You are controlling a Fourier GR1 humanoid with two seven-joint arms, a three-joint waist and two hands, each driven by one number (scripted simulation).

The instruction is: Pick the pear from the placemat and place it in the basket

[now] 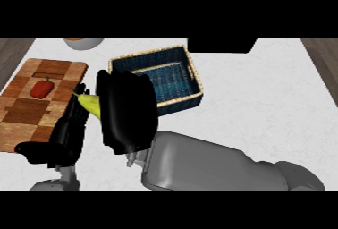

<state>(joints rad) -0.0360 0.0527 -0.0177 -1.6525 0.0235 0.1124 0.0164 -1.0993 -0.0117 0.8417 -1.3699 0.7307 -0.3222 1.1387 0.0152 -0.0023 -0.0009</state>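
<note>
My right forearm (218, 165) fills the bottom of the view, and my right hand (128, 112) has the pear (90, 105).

So, details: my right hand's fingers are curled round the yellow-green pear, which is mostly hidden behind them; only its stem end pokes out on their left side. The pear sits up off the counter (264, 98), over the gap between the wooden placemat (26, 112) and the basket (165, 78). The blue woven basket with the tan rim is just past my right fingertips, a bit to their right, and they overlap its near-left corner. My left hand (66, 129) is just left of the pear, at the placemat's right edge, fingers straight and relaxed, holding nothing. A red pepper (42, 87) lies on the placemat further left of those fingers. A bowl (84, 42) peeks in at the far edge.
</note>
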